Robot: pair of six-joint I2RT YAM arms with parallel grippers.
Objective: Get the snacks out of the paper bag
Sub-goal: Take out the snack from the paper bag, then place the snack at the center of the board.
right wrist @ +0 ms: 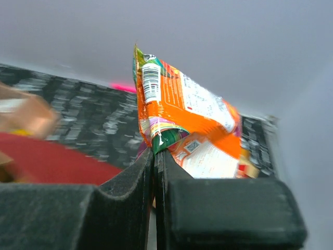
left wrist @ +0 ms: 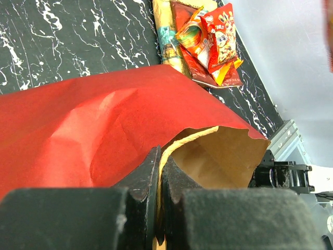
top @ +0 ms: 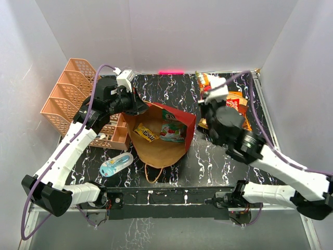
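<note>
The large paper gift bag (top: 161,148), red outside and brown kraft inside, sits on the middle of the table with its mouth gaping towards the overhead camera; a thin twine loop handle (top: 153,174) trails from its near edge. The left gripper (left wrist: 159,159) is pinched tight on the bag's other twine handle at the far-left rim, with the twine caught between the two black fingers. Inside the bag lie a brown and yellow M&M's pack (top: 146,134) and a green and red candy pack (top: 174,130).

The right gripper (right wrist: 155,156) is closed on the bottom seam of a glossy orange snack packet (right wrist: 182,112), which stands up above its fingers, near the far-right corner. Just beside it, a small heap of red and orange packets (top: 237,104) rests on the table against the right wall.

The bag's left side runs close to a pink plastic basket organizer (top: 67,94); a blue and white blister-packed oblong (top: 115,165) lies near its front-left corner. Bare tabletop shows between the bag and the far wall.

The black marble-patterned tabletop (top: 171,94) carries white veins; plain white walls (top: 182,31) close it in on three sides.
</note>
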